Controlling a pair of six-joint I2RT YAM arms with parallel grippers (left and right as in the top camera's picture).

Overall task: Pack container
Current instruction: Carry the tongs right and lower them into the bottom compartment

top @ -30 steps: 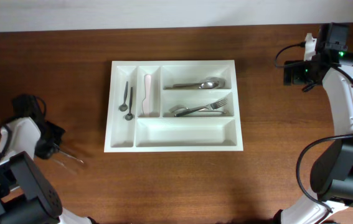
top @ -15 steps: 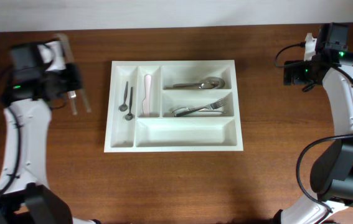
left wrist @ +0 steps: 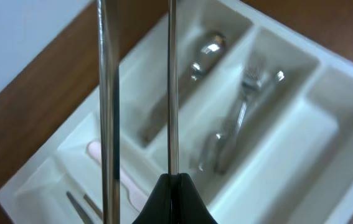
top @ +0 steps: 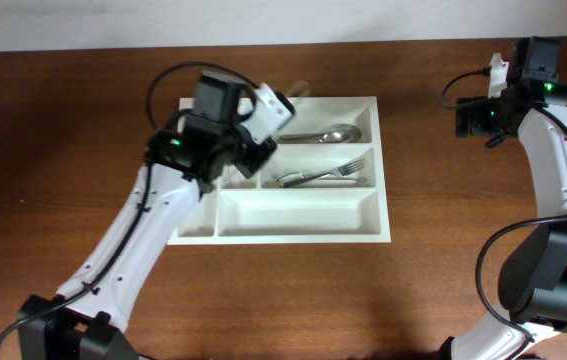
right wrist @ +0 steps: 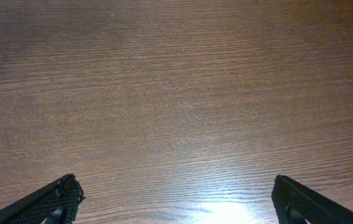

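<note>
The container is a white tray [top: 384, 180] with five compartments, also in the left wrist view [left wrist: 301, 59]. It holds a spoon [top: 329, 133], forks [top: 325, 176], a pink-handled piece [left wrist: 124, 179] and small dark spoons [left wrist: 80, 205]. My left gripper [top: 271, 106] hovers over the tray's upper left part. It is shut [left wrist: 175, 186] on one arm of a pair of metal tongs that point forward over the spoon compartment. My right gripper [top: 476, 118] is open and empty [right wrist: 176, 199] over bare table, right of the tray.
The brown wooden table [top: 83, 120] surrounds the tray. The tray's long bottom compartment [top: 298, 212] holds nothing. A pale wall runs along the table's far edge.
My left arm has swung from the table's left side to over the tray, carrying the metal tongs. The right arm has not moved.
</note>
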